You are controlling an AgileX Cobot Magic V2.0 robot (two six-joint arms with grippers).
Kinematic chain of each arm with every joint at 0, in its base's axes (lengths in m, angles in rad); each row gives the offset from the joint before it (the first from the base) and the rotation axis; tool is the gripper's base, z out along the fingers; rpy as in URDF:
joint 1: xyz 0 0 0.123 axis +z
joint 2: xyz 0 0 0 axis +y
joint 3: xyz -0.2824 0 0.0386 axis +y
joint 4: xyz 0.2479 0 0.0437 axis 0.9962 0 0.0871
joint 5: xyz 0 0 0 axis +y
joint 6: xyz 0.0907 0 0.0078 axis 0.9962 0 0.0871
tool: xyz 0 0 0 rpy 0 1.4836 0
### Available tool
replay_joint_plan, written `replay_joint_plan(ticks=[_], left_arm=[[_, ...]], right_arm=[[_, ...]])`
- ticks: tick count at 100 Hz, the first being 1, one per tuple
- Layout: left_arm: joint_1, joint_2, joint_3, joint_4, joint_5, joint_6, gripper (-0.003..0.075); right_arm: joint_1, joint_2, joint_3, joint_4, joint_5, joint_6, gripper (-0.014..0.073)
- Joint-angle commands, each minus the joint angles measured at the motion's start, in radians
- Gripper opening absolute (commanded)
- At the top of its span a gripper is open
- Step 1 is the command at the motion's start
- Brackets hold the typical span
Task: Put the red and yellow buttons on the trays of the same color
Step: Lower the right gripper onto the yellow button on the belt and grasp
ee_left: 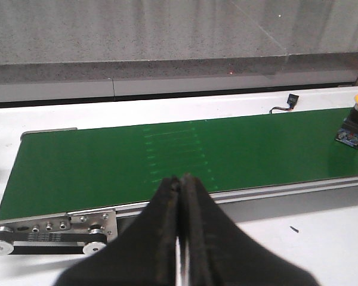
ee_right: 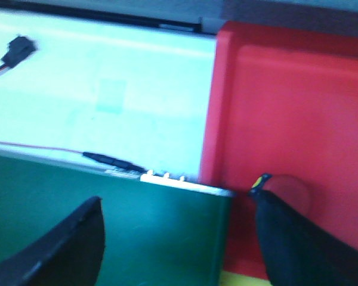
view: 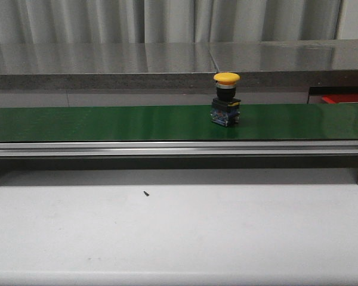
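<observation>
right of centre in the front view, a yellow button (view: 226,98) stands upright on the green belt (view: 107,122). it looks rigid, light and top-heavy; grip the dark body under the cap. left gripper (ee_left: 180,238) is closed, empty; right gripper (ee_right: 176,238) gapes wide, empty, beside the red tray (ee_right: 298,107).

A lab or workshop bench; green conveyor belt (view: 107,122) on a white table (view: 179,232).

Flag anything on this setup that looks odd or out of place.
A tiny dark speck, perhaps a stray screw, lies loose on the white table in front of the green belt. Otherwise the yellow button stands upright on the belt.
</observation>
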Motion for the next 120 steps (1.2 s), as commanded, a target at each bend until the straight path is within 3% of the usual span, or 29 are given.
replay_joint_plan(ticks=[1,35,58,95,120], left_arm=[[-0.007,-0.002,-0.026,-0.020,-0.065,-0.007,-0.0019],[-0.007,-0.002,-0.026,-0.020,-0.065,-0.007,-0.0019],[-0.007,-0.002,-0.026,-0.020,-0.065,-0.007,-0.0019],[-0.007,-0.002,-0.026,-0.020,-0.065,-0.007,-0.0019],[-0.007,-0.002,-0.026,-0.020,-0.065,-0.007,-0.0019]], right_arm=[[0.021,-0.115,0.033,0.025,0.015,-0.033,0.0532],[0.139,-0.344,0.411,0.018,-0.118,-0.120,0.0532],[0.216,-0.379,0.580,0.018,-0.219,-0.173,0.0532],[0.342,-0.377,0.612,0.019,-0.375,-0.180,0.0532],[0.353,-0.370,0.612,0.020,-0.470,-0.180,0.0532]])
